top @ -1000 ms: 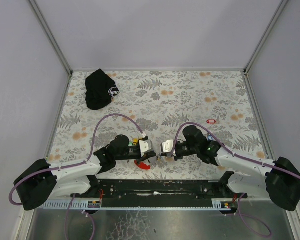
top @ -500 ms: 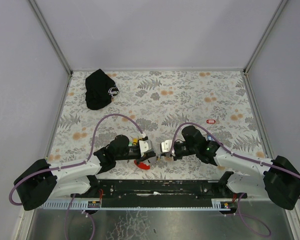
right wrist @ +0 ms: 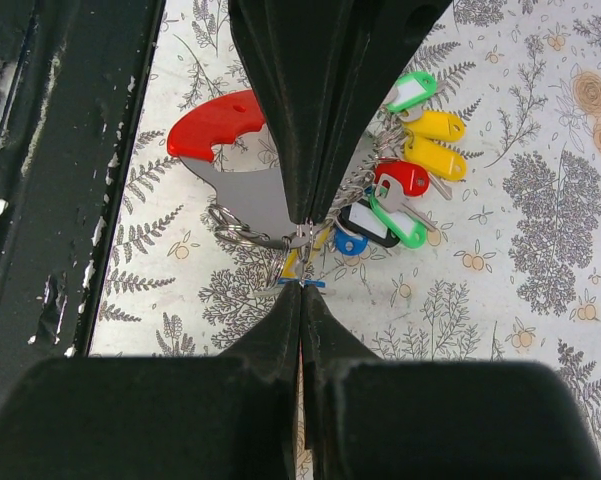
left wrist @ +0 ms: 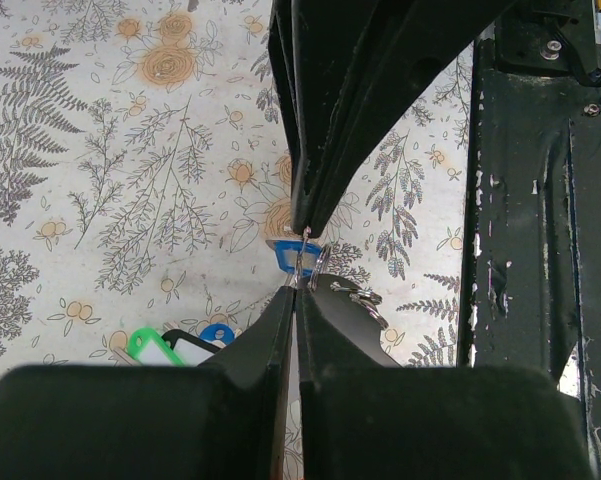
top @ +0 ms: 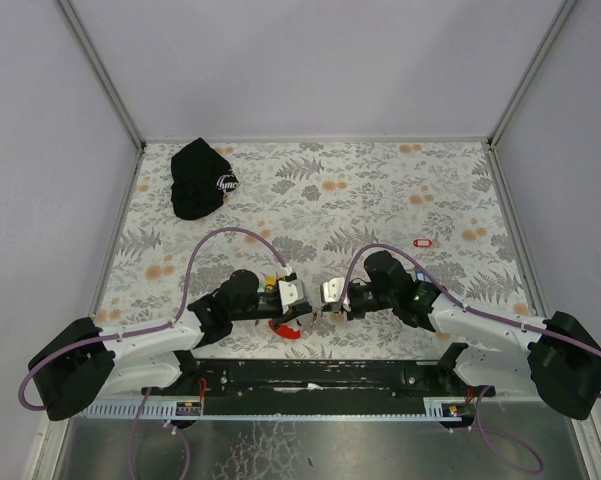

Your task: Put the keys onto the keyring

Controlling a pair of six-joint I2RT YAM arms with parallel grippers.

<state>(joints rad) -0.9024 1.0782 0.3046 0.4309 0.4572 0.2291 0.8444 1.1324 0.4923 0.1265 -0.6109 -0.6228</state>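
My left gripper [top: 307, 312] and right gripper [top: 322, 307] meet tip to tip near the table's front edge. In the left wrist view my left gripper [left wrist: 298, 288] is shut on the thin keyring [left wrist: 316, 264]. The right gripper's fingers [left wrist: 325, 110] come in from the side onto a blue-tagged key [left wrist: 284, 256]. The right wrist view shows my right gripper [right wrist: 301, 292] shut on that blue-tagged key [right wrist: 302, 283], seen edge-on. Beside it lie the red rounded piece [right wrist: 215, 122], the grey bar [right wrist: 250, 195] and a bunch of keys [right wrist: 400, 180] tagged green, yellow, red, black and blue.
A black cap [top: 200, 178] with a white logo lies at the back left. A lone small red tag [top: 423, 242] lies on the floral cloth to the right. The black base rail [top: 310, 375] runs just in front of the grippers.
The right gripper has barely moved. Both stay shut and the key bunch has not moved.
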